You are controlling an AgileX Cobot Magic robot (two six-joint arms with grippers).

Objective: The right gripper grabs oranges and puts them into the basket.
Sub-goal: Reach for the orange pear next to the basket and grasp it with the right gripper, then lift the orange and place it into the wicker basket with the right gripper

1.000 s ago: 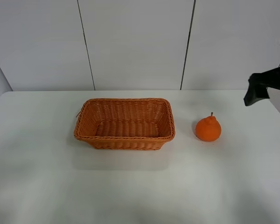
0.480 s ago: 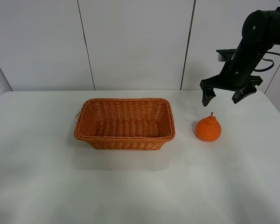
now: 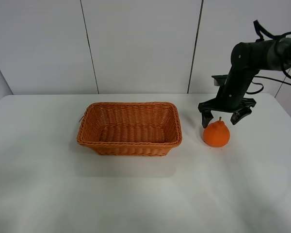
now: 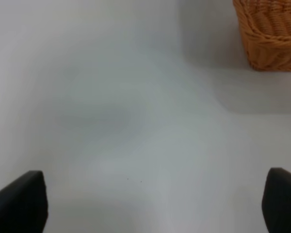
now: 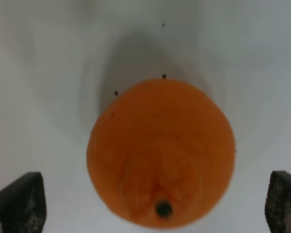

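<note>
Right of the basket (image 3: 129,143), well apart from it, the orange (image 3: 216,134) sits upright on the white table (image 3: 136,194), stem up. Directly above it hangs the right claw (image 3: 221,116), its fingers (image 3: 205,120) spread wide to either side of the fruit's knobbed top, gripping nothing; whether they touch the skin I cannot tell. The left claw (image 4: 150,204) is spread too, empty, over bare table near one basket corner
</note>
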